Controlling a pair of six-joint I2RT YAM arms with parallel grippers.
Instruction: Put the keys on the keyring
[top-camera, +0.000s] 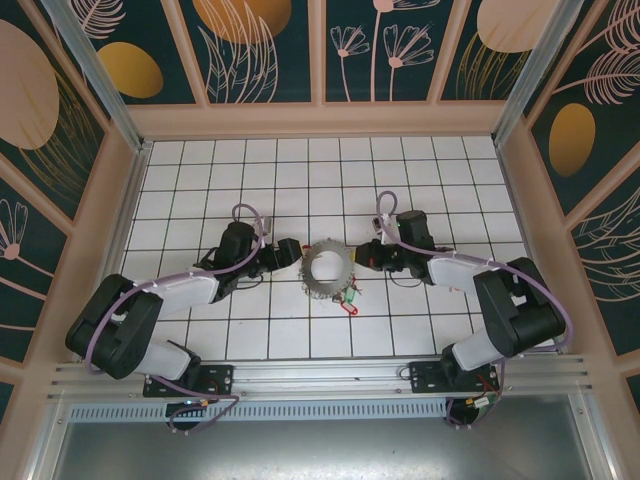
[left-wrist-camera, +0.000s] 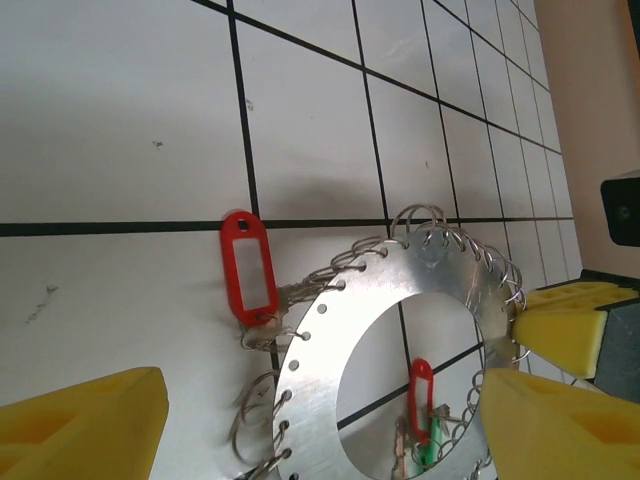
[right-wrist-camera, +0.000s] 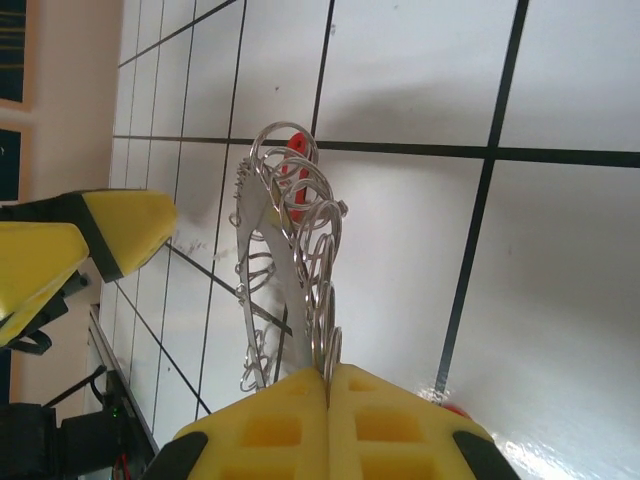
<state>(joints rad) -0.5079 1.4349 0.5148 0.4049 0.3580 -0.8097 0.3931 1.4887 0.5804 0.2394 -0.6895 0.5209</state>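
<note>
Brushed-metal keyring, wire loops lining its rim, pinched edge-on by right pincer; left pincer gapes wide.

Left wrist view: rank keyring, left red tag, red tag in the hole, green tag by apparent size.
keyring
left red tag
red tag in the hole
green tag, partly hidden, so last place unsure

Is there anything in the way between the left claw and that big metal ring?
Nothing visible does. The left claw is open, right beside the keyring, with nothing between them. The right claw pinches the ring's opposite rim, clear of that side.
</note>
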